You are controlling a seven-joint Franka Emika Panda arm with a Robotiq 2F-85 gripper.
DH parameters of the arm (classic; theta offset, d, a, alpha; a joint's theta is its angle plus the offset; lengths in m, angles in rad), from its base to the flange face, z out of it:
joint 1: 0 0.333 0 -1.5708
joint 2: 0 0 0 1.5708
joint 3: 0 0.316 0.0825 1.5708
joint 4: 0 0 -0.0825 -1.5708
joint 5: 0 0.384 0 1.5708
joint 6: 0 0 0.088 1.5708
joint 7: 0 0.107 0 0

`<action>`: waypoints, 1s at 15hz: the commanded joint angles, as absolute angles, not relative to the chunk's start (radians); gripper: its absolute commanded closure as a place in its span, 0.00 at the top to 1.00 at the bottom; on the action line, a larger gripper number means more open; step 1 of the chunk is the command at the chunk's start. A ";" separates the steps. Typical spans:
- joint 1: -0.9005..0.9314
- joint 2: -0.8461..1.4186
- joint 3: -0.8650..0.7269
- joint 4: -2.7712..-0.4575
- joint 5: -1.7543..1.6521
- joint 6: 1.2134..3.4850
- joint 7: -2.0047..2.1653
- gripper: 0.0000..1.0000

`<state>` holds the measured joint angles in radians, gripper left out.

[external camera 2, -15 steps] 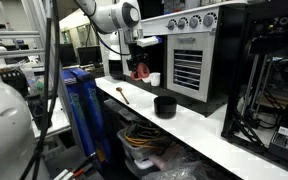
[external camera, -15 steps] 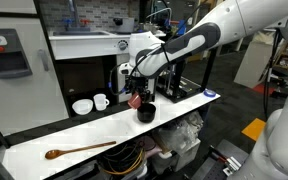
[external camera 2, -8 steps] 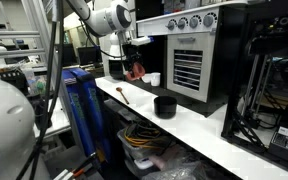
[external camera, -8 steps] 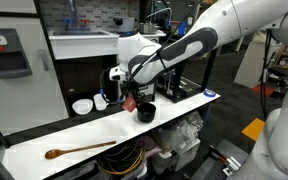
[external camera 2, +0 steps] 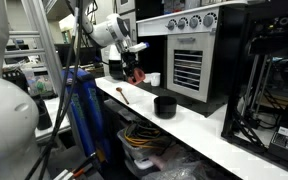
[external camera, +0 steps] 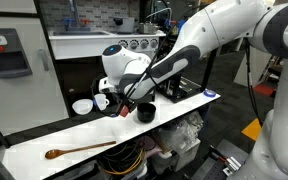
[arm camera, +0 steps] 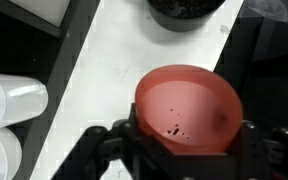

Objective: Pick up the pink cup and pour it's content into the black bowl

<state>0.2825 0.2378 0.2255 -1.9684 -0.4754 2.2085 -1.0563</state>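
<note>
My gripper [arm camera: 189, 142] is shut on the pink cup [arm camera: 189, 105], with a finger on each side of it. The cup's mouth faces the wrist camera and only a few dark specks lie inside. In both exterior views the cup [external camera: 128, 104] [external camera 2: 137, 74] hangs well above the white counter. The black bowl [external camera: 145, 113] stands on the counter right beside the cup. It also shows in an exterior view [external camera 2: 165, 105] and at the top edge of the wrist view [arm camera: 184, 10]. The gripper [external camera: 125, 101] [external camera 2: 134, 69] is to one side of the bowl, not over it.
A white bowl [external camera: 82, 106] and a white mug [external camera: 101, 101] stand at the back of the counter [external camera: 44, 140], close to the cup. They show as white shapes in the wrist view [arm camera: 9, 100]. A wooden spoon [external camera: 79, 150] lies further along. An oven [external camera 2: 189, 50] stands behind.
The arm has swung along the counter away from the black bowl, carrying the pink cup a little sideways and lower. The bowl, mug and spoon have not moved.
</note>
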 commanded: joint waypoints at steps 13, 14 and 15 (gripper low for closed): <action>0.424 0.583 0.217 -1.724 -0.940 1.989 -0.796 0.48; 0.429 0.600 0.219 -1.709 -0.958 1.971 -0.789 0.48; 0.437 0.615 0.218 -1.696 -0.987 1.964 -0.768 0.48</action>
